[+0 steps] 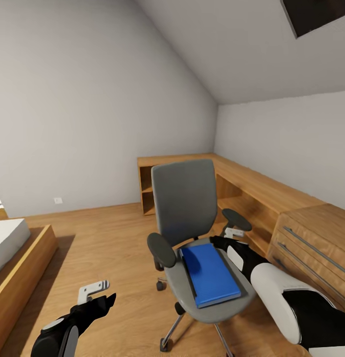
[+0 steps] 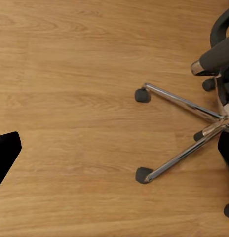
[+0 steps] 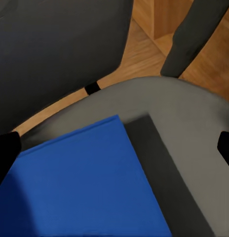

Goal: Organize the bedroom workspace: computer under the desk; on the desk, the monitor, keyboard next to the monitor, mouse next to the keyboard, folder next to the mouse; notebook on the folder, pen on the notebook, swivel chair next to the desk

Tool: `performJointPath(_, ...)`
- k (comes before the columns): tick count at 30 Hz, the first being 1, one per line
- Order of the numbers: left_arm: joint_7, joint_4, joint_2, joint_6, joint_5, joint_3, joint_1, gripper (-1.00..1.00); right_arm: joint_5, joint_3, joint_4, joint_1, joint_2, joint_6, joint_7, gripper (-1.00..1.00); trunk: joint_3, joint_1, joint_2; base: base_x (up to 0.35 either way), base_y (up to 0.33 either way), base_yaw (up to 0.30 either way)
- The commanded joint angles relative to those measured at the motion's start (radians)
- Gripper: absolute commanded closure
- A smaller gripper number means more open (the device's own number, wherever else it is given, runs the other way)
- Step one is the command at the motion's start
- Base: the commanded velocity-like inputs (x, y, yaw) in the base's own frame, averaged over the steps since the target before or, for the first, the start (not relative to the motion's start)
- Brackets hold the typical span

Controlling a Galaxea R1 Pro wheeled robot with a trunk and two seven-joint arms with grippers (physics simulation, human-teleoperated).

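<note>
Grey walls, a sloped ceiling and a light wood plank floor [image 1: 113, 233] make up this bedroom, with low light wooden cabinets [image 1: 271, 198] along the far corner. On the floor in the middle stands the grey swivel chair with black padded armrests [image 1: 185, 203]. The flat bright blue folder [image 1: 209, 273] lies on its seat, so I think the job of moving it to the black desk is not done yet, and most other jobs look undone too. The folder's long side runs from the chair back toward the seat's front edge, tilted a little to the right. A thin dark strip shows along the folder's side; I cannot tell what it is. The right gripper [image 1: 231, 238] hovers just beside the folder's back corner, near the right armrest, with its jaws apart. The left gripper [image 1: 95, 292] hangs low over bare floor, well apart from the chair, jaws apart too.
</note>
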Motion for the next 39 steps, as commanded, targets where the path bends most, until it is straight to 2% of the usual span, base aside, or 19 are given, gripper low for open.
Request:
performJointPath(1,-0.007,-0.001,-0.001,0.005,0.000,0.003,-0.001,-1.00,-0.007,0.005,-0.002,0.000,-0.001,0.006,0.008,-1.00,-0.004,0.004,-0.008,0.000,0.000,0.000)
performJointPath(6,-0.007,-0.001,-0.001,0.005,0.000,0.003,-0.001,-1.00,-0.007,0.004,0.007,0.000,-0.002,0.008,0.068,-1.00,-0.020,0.023,-0.043,0.000,0.000,0.000)
performJointPath(10,-0.007,-0.001,-0.001,0.005,-0.001,0.003,-0.001,-1.00,-0.007,0.004,0.013,0.000,-0.003,0.009,0.082,-1.00,-0.032,0.038,-0.071,0.000,0.000,0.000)
performJointPath(25,-0.006,-0.002,-0.001,0.004,-0.002,0.004,-0.001,-1.00,-0.008,0.004,0.015,0.000,-0.004,0.009,0.087,-1.00,-0.079,0.096,-0.176,0.000,0.000,0.000)
performJointPath(39,-0.006,-0.001,-0.003,0.004,-0.002,0.004,-0.001,-1.00,-0.027,0.004,0.015,0.000,-0.022,0.016,0.085,-1.00,-0.123,0.149,-0.274,0.000,0.000,0.000)
